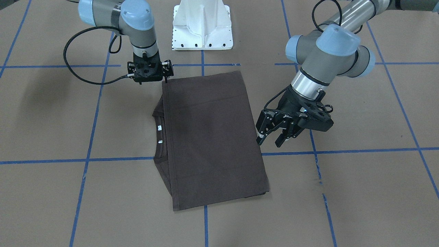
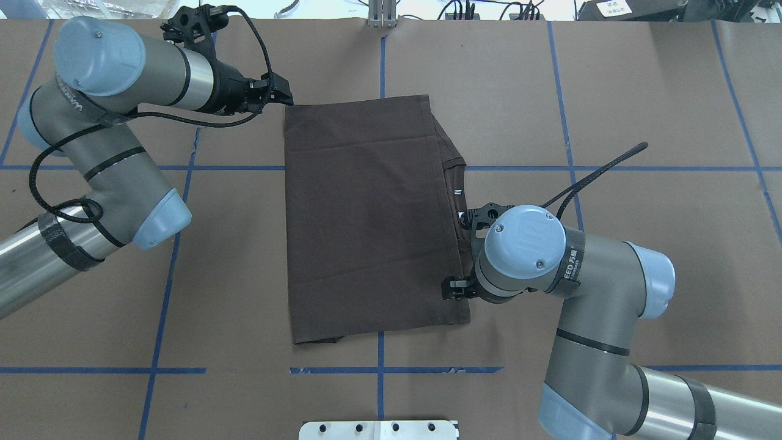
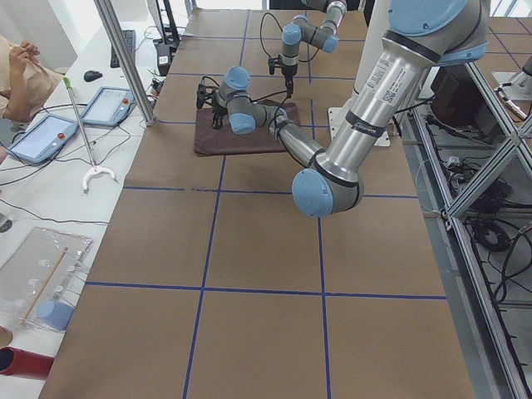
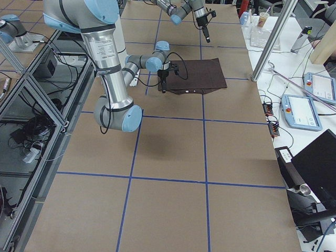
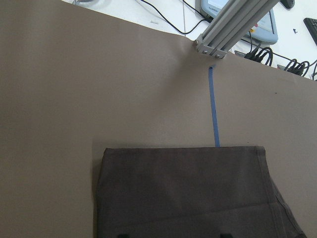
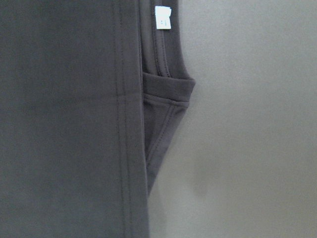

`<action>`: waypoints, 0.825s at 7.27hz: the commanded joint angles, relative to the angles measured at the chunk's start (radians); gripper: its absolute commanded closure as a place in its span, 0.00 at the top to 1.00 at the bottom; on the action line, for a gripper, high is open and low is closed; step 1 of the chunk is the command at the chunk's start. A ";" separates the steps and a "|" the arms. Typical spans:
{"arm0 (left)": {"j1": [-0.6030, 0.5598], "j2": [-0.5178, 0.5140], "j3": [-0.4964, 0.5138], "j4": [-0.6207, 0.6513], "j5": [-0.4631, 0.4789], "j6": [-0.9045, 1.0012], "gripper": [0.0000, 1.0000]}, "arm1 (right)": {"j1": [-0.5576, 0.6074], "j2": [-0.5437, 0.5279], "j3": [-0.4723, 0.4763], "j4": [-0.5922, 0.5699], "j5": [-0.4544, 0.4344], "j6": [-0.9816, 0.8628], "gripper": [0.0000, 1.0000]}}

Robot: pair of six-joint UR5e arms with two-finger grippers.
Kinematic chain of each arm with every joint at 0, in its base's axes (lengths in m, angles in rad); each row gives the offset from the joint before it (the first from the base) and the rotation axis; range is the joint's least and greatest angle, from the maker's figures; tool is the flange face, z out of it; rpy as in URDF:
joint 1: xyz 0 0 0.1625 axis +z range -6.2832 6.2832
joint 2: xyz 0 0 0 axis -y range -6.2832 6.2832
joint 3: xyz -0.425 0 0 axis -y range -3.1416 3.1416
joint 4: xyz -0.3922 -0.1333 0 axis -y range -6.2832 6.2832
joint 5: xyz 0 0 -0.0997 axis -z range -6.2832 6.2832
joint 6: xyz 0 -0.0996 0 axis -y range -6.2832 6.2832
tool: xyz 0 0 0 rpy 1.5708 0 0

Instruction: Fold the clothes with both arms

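The dark brown T-shirt [image 1: 212, 137] lies folded into a flat rectangle on the brown table, also in the overhead view [image 2: 366, 214]. Its collar with white labels [image 1: 159, 132] pokes out on the robot's right side. My left gripper [image 1: 269, 141] is open and empty, hovering beside the shirt's left edge near its far corner [image 2: 282, 98]. Its wrist view shows the shirt's far edge [image 5: 188, 193]. My right gripper [image 1: 164, 79] points straight down at the shirt's near right corner. Its fingers are wide open. Its wrist view shows the collar fold [image 6: 168, 89].
The white pedestal base [image 1: 202, 25] stands at the robot's side of the table. Blue tape lines [image 1: 205, 223] grid the brown surface. An aluminium post [image 5: 233, 25] stands at the far edge. Side tables with tablets [image 3: 41, 137] and a person flank the table.
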 commanded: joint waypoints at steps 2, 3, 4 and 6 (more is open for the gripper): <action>-0.002 0.001 -0.002 0.000 -0.020 -0.002 0.69 | -0.028 0.014 -0.134 0.295 -0.055 0.701 0.79; -0.005 0.001 -0.004 0.000 -0.056 -0.024 0.70 | -0.054 0.013 -0.142 0.310 -0.092 0.782 0.76; -0.005 0.001 -0.004 0.000 -0.061 -0.046 0.71 | -0.065 0.013 -0.144 0.311 -0.110 0.815 0.75; -0.002 0.000 -0.002 0.000 -0.072 -0.057 0.73 | -0.059 0.005 -0.128 0.298 -0.107 0.815 0.74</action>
